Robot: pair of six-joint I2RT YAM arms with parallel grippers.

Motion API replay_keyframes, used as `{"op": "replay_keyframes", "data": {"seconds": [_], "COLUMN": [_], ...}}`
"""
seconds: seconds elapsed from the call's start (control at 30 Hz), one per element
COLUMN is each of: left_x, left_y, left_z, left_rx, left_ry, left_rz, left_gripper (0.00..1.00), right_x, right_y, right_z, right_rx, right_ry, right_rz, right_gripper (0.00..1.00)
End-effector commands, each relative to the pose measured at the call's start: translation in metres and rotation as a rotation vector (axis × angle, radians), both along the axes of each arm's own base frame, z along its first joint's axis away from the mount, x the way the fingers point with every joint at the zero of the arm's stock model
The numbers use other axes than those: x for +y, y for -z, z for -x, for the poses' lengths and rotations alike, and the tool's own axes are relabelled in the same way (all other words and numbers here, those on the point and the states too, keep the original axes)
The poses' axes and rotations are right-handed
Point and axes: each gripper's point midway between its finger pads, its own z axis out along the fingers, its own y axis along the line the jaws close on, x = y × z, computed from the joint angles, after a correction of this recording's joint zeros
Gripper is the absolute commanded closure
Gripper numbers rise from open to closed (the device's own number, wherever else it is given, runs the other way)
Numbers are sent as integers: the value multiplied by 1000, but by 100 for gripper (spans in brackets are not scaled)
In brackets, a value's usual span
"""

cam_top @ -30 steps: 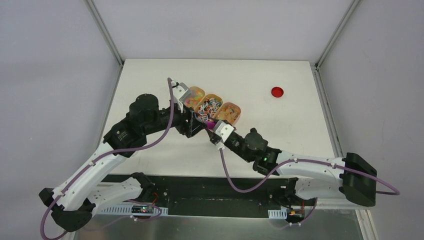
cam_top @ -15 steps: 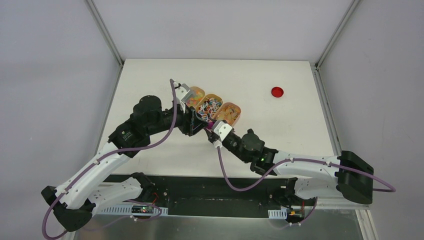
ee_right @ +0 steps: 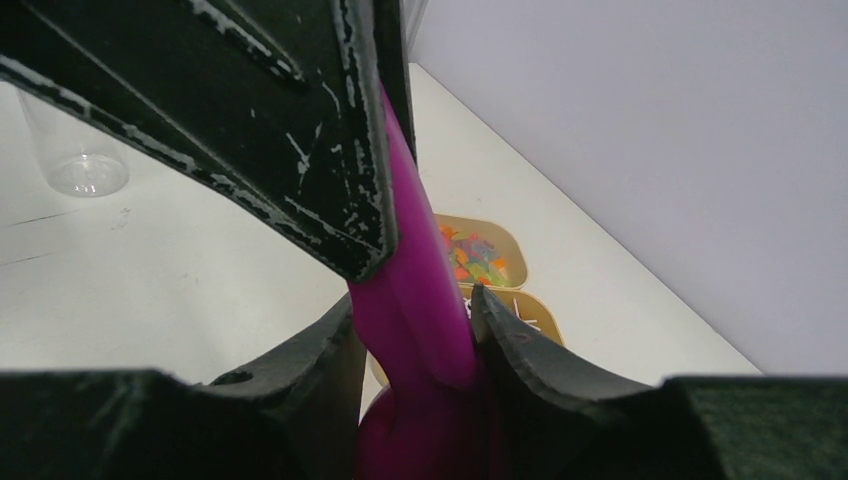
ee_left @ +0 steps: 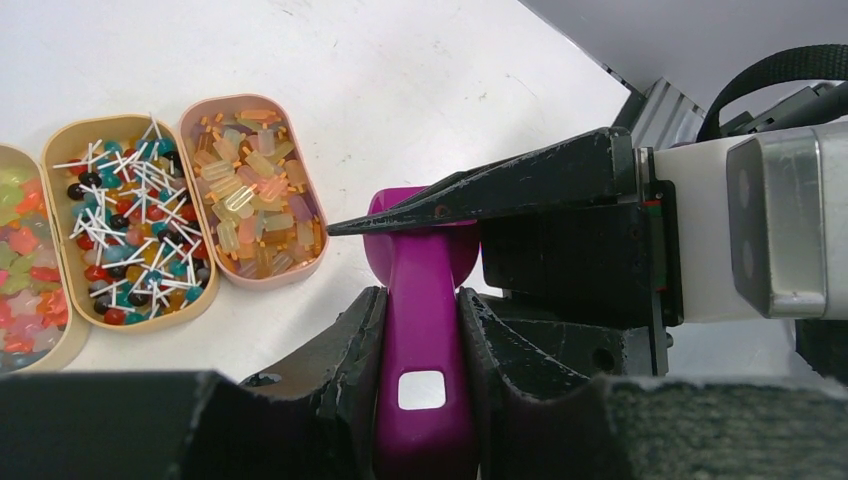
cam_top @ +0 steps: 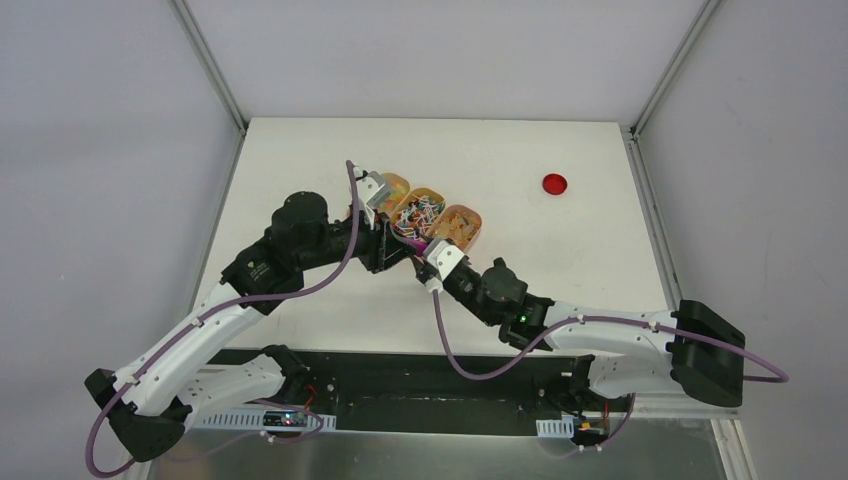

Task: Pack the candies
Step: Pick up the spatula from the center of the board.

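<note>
**Now: both claws on one scoop, candies just ahead**

The candies point(ee_left: 150, 215) lie sorted in three oval trays point(ee_left: 262, 283) set side by side, touching one another. Seen from the left claw point(ee_left: 420, 310), they sit ahead of it and off to its left. The translucent orange-yellow gummies point(ee_left: 255, 190) are in the tray nearest the claw. The red, white and dark lollipops come next, and the mixed bright-coloured bits point(ee_left: 25, 270) are farthest out.

The left claw is narrowed onto the handle of a magenta scoop point(ee_left: 418, 270), one finger pressed against each side. The scoop's bowl points away from this claw, beside the gummy tray but apart from it.

The right claw point(ee_right: 412, 305) comes at the scoop from the opposite end, and its two fingers also press against the magenta plastic. One of its fingers lies across the top of the bowl. So each claw grips the same scoop, and the two claws nearly meet.

Beyond the right claw and well apart from it, a flat red disc point(cam_top: 554, 184) rests on the white table point(cam_top: 560, 270). A clear cup point(ee_right: 75, 150) stands off to one side of it.
</note>
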Motion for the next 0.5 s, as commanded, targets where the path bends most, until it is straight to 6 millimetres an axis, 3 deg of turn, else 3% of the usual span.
{"op": "replay_keyframes", "data": {"seconds": [0.0, 0.07, 0.3, 0.47], "left_x": [-3, -2, 3, 11], "left_y": [-11, -10, -6, -5], "left_z": [-3, -5, -14, -26], "left_rx": [-45, -52, -79, -111], "left_ry": [9, -3, -50, -120], "left_rz": [42, 36, 13, -14], "left_gripper": [91, 100, 100, 100], "right_x": [4, 3, -23, -54], "right_y": [-21, -19, -18, -10], "right_z": [5, 7, 12, 16], "right_rx": [-11, -6, 39, 145], "right_ry": [-24, -30, -3, 56], "right_rz": [-92, -95, -158, -204], "right_gripper": [84, 71, 2, 0]}}
